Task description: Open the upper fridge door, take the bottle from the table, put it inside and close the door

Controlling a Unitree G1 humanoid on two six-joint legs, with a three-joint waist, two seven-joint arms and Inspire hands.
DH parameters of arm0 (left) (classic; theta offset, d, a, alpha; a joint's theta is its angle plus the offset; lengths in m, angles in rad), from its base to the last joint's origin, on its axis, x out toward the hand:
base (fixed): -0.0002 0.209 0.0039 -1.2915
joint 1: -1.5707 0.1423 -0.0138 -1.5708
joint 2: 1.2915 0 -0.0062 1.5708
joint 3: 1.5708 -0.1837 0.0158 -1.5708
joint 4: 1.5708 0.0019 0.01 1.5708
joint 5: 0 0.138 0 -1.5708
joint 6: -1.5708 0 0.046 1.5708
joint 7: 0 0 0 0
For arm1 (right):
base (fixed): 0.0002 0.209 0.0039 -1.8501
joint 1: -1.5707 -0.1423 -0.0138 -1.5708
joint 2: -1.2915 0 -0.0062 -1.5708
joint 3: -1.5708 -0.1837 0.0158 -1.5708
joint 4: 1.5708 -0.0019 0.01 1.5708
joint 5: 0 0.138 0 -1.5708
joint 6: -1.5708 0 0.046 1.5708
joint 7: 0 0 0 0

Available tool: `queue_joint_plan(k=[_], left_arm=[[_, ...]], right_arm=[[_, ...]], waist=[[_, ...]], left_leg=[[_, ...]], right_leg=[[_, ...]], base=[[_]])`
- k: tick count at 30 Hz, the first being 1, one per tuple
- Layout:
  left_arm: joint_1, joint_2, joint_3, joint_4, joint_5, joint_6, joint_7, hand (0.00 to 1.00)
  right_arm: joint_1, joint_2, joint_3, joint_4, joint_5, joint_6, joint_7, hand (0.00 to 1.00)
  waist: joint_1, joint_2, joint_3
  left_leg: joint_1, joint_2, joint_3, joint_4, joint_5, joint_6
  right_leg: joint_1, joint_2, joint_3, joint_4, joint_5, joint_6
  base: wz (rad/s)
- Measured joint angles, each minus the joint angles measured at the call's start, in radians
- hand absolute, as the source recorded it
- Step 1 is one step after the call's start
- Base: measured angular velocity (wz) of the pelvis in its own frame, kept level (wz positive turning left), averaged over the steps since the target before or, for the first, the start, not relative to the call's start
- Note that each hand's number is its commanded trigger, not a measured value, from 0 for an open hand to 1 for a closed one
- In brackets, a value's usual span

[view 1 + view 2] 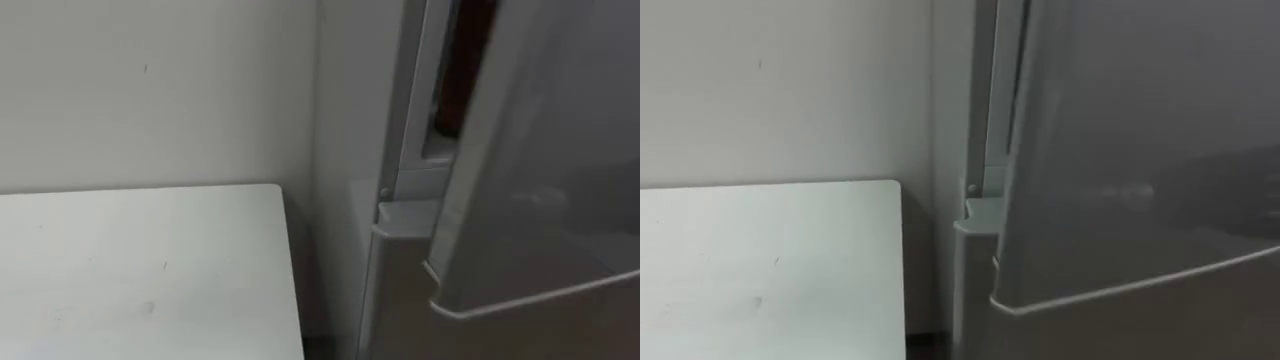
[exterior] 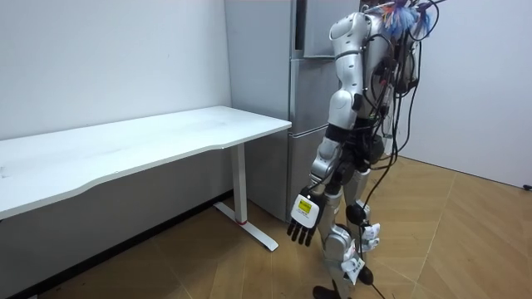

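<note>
I stand right in front of the grey fridge (image 2: 274, 100), at the table's end. Its upper door (image 1: 540, 180) stands ajar and swings out toward me, leaving a dark gap (image 1: 455, 80) along its free edge; the same door (image 1: 1140, 150) fills the right of the right eye view. The lower door (image 1: 400, 290) is closed beneath it. My left hand (image 2: 303, 220) hangs at my side near knee height, fingers relaxed and holding nothing.
A white table (image 1: 140, 270) stands to my left against the wall, its corner close to the fridge side; in the room view the table (image 2: 150, 141) runs off to the left. Wooden floor (image 2: 449, 241) lies open behind me.
</note>
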Motion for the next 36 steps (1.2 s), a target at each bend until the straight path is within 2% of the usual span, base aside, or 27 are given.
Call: queue_joint_plan(k=[6,12,17,20,26,36], left_arm=[[-0.002,0.000,-0.002,0.007,0.000,0.000,-0.001,0.00],[-0.009,0.000,-0.004,-0.005,-0.001,0.000,-0.001,0.00],[-0.008,0.000,-0.004,-0.007,0.000,0.000,0.000,0.00],[-0.009,0.000,-0.004,-0.009,0.000,0.000,0.003,0.00],[-0.029,-0.001,-0.004,0.010,0.004,0.000,0.005,0.00],[-0.036,-0.005,-0.007,0.036,0.009,0.006,0.004,0.00]], right_arm=[[-0.014,0.000,0.004,0.000,-0.004,0.000,0.034,0.00],[-0.015,0.001,0.069,0.000,-0.032,0.000,0.051,0.00],[-0.016,0.015,0.079,-0.014,-0.032,0.000,0.078,0.00],[-0.018,0.020,0.107,-0.038,-0.032,0.000,0.085,0.00],[-0.085,0.027,0.120,-0.043,-0.041,0.001,0.084,0.00],[-0.111,0.028,0.134,-0.042,-0.083,0.002,0.087,0.00]], waist=[[0.004,-0.003,-0.0010],[0.025,0.000,-0.0021],[0.046,0.003,-0.0037],[0.048,0.005,-0.0047],[0.047,0.005,-0.0006],[0.048,0.011,-0.0025]], left_leg=[[0.010,0.000,0.000,0.000,0.000,0.000],[0.010,0.001,-0.001,0.003,0.000,0.000],[0.009,0.001,-0.002,0.004,0.000,0.000],[0.006,0.001,-0.002,0.011,0.000,0.000],[0.002,0.001,-0.002,0.019,0.000,0.000],[-0.008,0.004,-0.005,0.015,0.000,0.000]], right_leg=[[0.017,0.001,-0.001,-0.015,0.000,0.000],[0.015,0.001,0.001,-0.013,0.000,0.000],[0.014,0.001,-0.001,-0.012,0.000,0.000],[0.014,0.000,-0.001,-0.007,0.000,0.000],[0.010,-0.003,-0.003,0.003,0.000,-0.001],[0.000,-0.002,-0.011,0.005,0.004,-0.003]], base=[[0.03],[-0.01],[0.00],[0.00],[0.01],[0.02]])
